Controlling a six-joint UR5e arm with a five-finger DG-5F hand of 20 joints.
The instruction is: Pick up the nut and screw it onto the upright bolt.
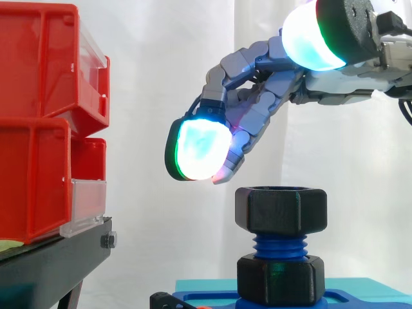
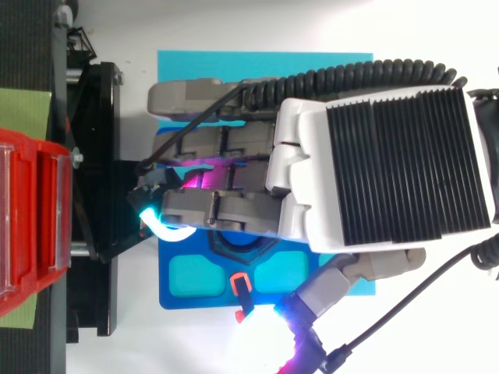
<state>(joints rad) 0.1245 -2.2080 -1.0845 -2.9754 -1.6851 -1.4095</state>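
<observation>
A black hex nut [image 1: 280, 209] sits on the top of the upright blue bolt [image 1: 279, 245], with a band of thread showing below it. A second black nut [image 1: 280, 278] sits at the bolt's foot on the blue base [image 1: 212, 299]. My hand [image 1: 270, 96] hovers above and slightly left of the top nut, clear of it, its fingers relaxed and angled down with nothing between them. From above, the hand [image 2: 312, 171] covers most of the bolt; a dark hex edge [image 2: 243, 243] peeks out under the fingers.
Red bins [image 1: 38, 129] are stacked on the black stand [image 1: 58, 257] to the left, close to the fingertips. The blue base [image 2: 187, 273] lies on a cyan mat [image 2: 257, 62]. A small red clip [image 2: 242, 284] sits at the base's edge.
</observation>
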